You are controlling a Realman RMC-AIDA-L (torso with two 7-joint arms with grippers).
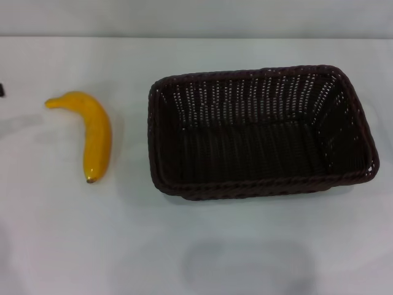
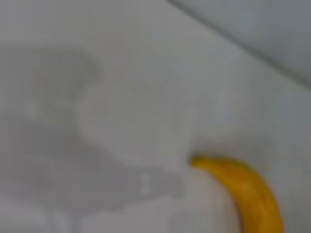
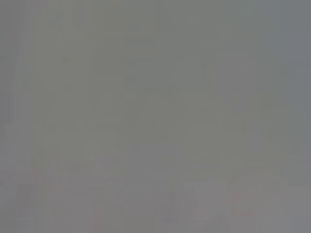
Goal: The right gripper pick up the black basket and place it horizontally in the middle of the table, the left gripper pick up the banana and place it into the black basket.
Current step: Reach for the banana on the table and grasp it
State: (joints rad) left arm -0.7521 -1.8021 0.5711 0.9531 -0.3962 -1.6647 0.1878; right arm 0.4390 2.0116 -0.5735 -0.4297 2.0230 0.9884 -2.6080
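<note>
The black basket (image 1: 261, 132) stands upright on the white table (image 1: 123, 246), its long side running left to right, a little right of the middle, and it is empty. The banana (image 1: 93, 132) lies on the table to the left of the basket, apart from it, stem toward the back and dark tip toward the front. The left wrist view shows one end of the banana (image 2: 248, 194) on the table beside a soft shadow. Neither gripper shows in any view. The right wrist view shows only plain grey.
A small dark bit (image 1: 2, 90) shows at the left edge of the head view; I cannot tell what it is. The table's far edge (image 1: 196, 37) meets a pale wall at the back.
</note>
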